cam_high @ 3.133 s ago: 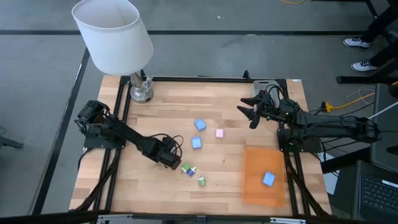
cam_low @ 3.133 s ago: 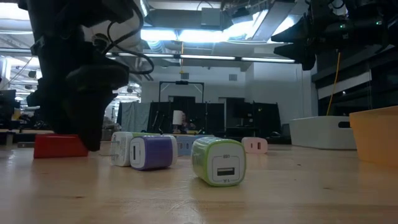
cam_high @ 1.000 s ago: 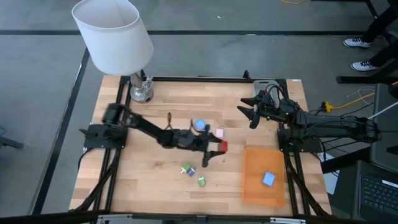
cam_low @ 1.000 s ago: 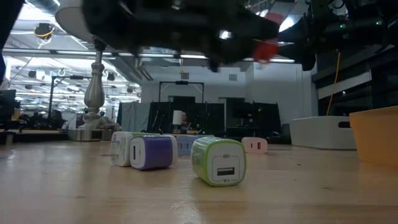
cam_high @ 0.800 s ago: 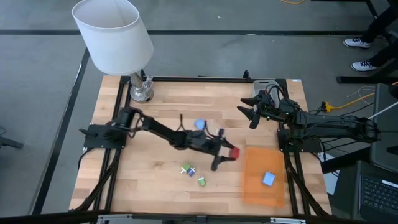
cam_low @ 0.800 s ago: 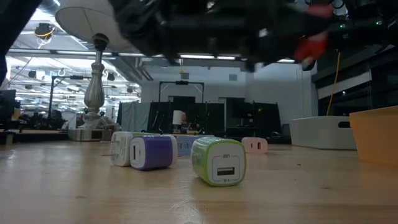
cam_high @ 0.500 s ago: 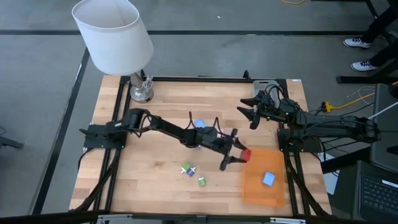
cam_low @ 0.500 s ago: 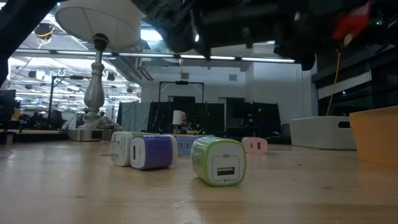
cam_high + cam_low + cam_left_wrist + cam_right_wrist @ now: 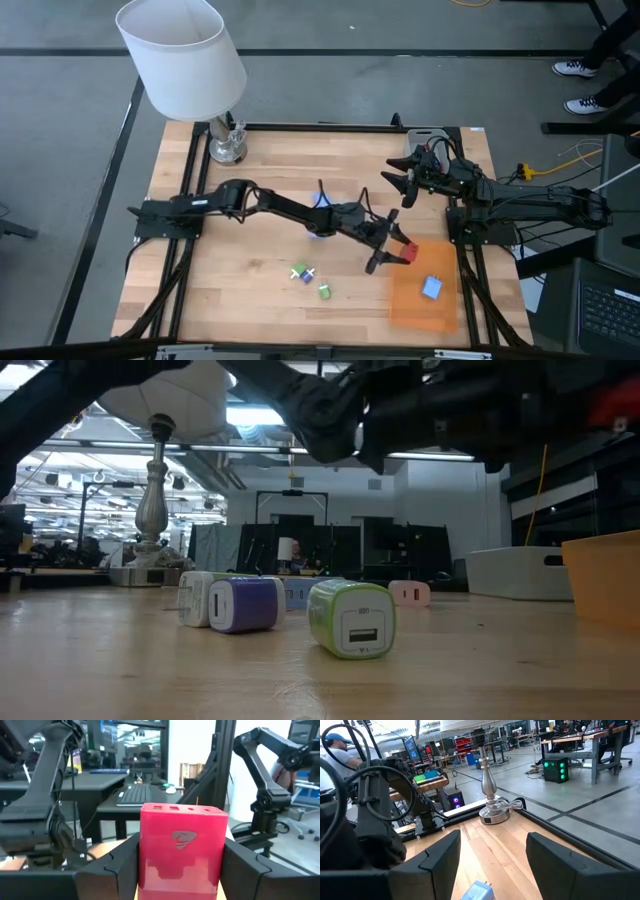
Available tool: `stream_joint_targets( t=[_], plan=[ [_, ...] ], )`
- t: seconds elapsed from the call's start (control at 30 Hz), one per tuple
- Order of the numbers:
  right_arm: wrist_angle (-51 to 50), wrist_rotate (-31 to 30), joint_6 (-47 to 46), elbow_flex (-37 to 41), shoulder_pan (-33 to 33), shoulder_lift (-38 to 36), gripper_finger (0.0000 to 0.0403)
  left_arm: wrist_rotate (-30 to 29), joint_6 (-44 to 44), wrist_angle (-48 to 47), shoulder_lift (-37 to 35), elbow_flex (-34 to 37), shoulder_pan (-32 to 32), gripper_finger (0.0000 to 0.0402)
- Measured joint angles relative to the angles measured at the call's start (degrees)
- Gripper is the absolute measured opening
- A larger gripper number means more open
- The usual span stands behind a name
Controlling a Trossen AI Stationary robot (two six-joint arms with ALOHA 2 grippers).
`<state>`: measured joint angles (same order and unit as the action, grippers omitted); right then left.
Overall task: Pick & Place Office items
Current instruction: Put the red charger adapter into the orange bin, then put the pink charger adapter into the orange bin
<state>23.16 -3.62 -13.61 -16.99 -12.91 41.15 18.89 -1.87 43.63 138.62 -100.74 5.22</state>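
My left gripper [image 9: 392,252] reaches across the table and is shut on a red block [image 9: 407,250], held in the air at the far left corner of the orange bin [image 9: 425,300]. One blue item [image 9: 432,288] lies in the bin. On the wood lie a blue item [image 9: 320,200], a white and purple pair [image 9: 303,272] and a green one [image 9: 324,291]. The low view shows the green [image 9: 352,620], purple [image 9: 245,605] and pink [image 9: 408,593] items resting on their sides. My right gripper [image 9: 405,185] waits open at the far right. My left gripper pinches the red block between its two fingers, one finger [image 9: 120,865] on each of its opposite side faces [image 9: 145,855]. The fingers run level, pointing toward the table's right edge. The block sits upright in the hold with its ported end [image 9: 182,809] facing up, lifted clear.
A lamp with a white shade [image 9: 180,60] stands on its metal base [image 9: 227,148] at the far left corner. A grey tray [image 9: 425,135] sits at the far right, behind my right gripper. Bare wood lies along the near left.
My left gripper has carried the red block toward the table's right edge, from the table's middle to the orange bin's corner, after closing on it and lifting it off the table. The arm has stretched out. The items on the wood have not moved.
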Motion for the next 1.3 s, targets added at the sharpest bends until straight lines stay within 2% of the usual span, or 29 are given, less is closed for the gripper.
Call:
stream_joint_targets(
  t=[0.47, 0.53, 0.73, 0.83, 1.03, 1.13, 1.2, 1.3],
  plan=[
    [0.0, 0.0, 0.2, 0.0, 0.0, 0.0, 0.0224, 1.5, -3.8, -1.0, 6.8, -8.4, 0.7, 0.0208],
    [0.0, 0.0, 0.2, 0.0, 0.0, 0.0, 0.0224, 0.3, -4.1, -1.3, 6.9, -8.4, 0.8, 0.0223],
    [0.0, 0.0, 0.2, 0.0, 0.0, 0.0, 0.0224, -1.0, -6.4, -1.7, 6.9, -8.4, 0.8, 0.0311],
    [0.0, 0.0, 0.2, 0.0, 0.0, 0.0, 0.0224, -0.9, -6.4, -1.4, 6.9, -8.4, 0.8, 0.0323],
    [0.0, 0.1, 0.4, 0.0, 0.0, 0.0, 0.0224, 1.6, -3.9, -1.4, 5.4, -8.4, 1.7, 0.0320],
    [0.0, 0.2, 1.2, 0.0, 0.0, 0.0, 0.0224, 3.7, -1.2, -6.7, 1.7, -8.4, 2.8, 0.0313],
    [0.2, 0.2, 2.2, 0.0, 0.0, 0.0, 0.0224, 3.2, 3.4, -15.5, -1.7, -8.4, 3.7, 0.0306],
    [0.5, 0.2, 3.5, 0.0, 0.0, 0.0, 0.0224, -3.7, 12.3, -31.9, -7.3, -8.4, 5.7, 0.0294]
  ],
)
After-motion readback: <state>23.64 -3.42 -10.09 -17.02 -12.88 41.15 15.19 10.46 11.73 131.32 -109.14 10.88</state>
